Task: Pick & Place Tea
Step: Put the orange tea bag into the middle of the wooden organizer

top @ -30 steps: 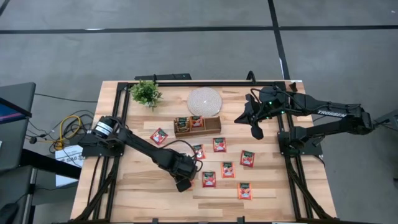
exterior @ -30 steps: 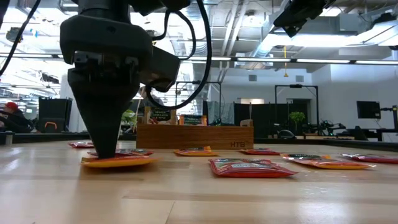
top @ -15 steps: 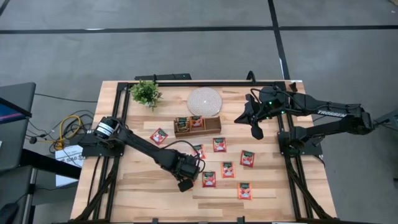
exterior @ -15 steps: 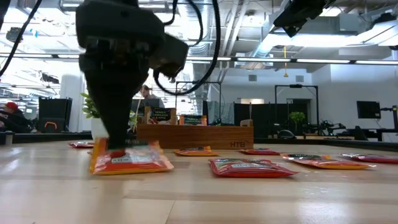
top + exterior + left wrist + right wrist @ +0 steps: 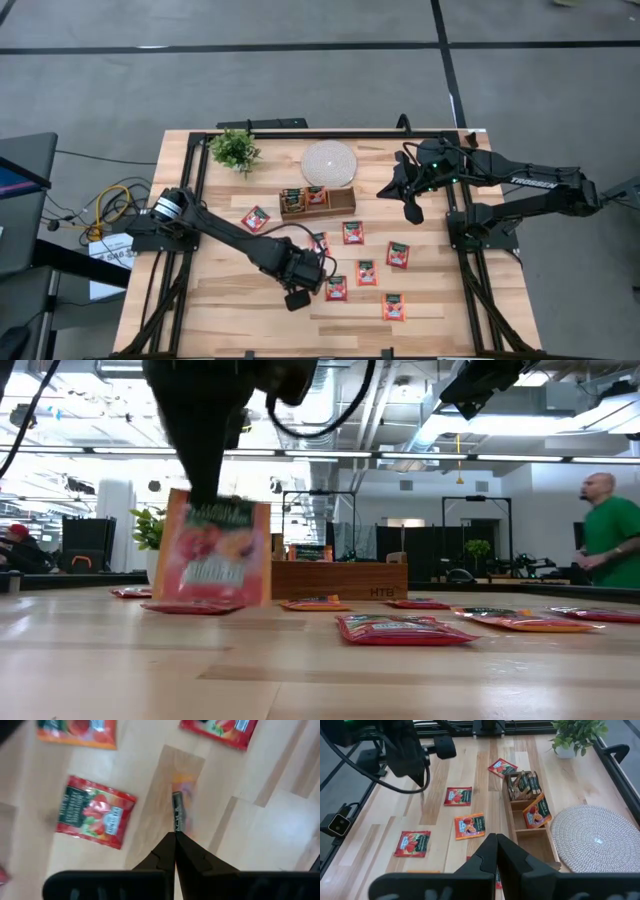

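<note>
Red-orange foil hung from my left gripper (image 5: 205,495): the jaws were clenched on the top edge of one tea sachet (image 5: 213,554), which hung upright with its face toward the low camera and its lower edge close above the table (image 5: 320,670); I could not tell whether it touched. In the left wrist view I saw that sachet (image 5: 178,810) edge-on, a thin strip running straight out from my fingertips (image 5: 170,842).

From above, my left arm (image 5: 225,235) reached diagonally from its base at the table's left edge toward the middle, with the left gripper pointed down over the boards.

Just beside the gripper lay a flat sachet (image 5: 336,288), and a little beyond it three more (image 5: 367,273) (image 5: 398,255) (image 5: 393,307), all face up. Three others (image 5: 352,232) (image 5: 256,219) lay nearer the wooden tray (image 5: 318,202), which held sachets standing on edge in two of its compartments.

Past the tray sat a round white disc (image 5: 328,162) and a small potted plant (image 5: 234,150).

Well apart from all this, my right arm (image 5: 530,185) waited raised over the far right part of the table, its right gripper (image 5: 496,842) pressed together on nothing.

In the room beyond, a person in a green shirt (image 5: 604,525) stood at the right.
</note>
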Action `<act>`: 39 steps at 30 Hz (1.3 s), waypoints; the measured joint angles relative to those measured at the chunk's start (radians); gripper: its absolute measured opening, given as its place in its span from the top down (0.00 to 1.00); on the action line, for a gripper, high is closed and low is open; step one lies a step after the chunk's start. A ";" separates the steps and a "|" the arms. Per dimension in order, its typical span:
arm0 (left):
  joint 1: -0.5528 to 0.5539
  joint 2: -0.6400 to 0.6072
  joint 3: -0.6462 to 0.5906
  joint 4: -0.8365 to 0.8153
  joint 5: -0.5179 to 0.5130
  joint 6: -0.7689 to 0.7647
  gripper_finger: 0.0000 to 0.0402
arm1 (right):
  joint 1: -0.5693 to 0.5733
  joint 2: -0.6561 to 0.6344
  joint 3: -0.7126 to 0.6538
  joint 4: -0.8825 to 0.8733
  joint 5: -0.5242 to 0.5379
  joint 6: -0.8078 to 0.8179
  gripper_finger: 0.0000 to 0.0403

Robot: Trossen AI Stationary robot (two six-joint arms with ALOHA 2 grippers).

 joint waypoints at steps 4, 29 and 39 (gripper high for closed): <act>0.000 -0.001 0.066 -0.068 -0.054 0.033 1.00 | 0.000 0.000 0.000 0.000 0.000 0.001 1.00; 0.397 -0.003 0.238 -0.080 -0.440 0.752 1.00 | 0.000 0.000 0.000 0.000 0.000 0.002 1.00; 0.435 -0.003 0.220 -0.083 -0.347 0.819 1.00 | 0.000 0.000 0.000 0.000 0.001 0.002 1.00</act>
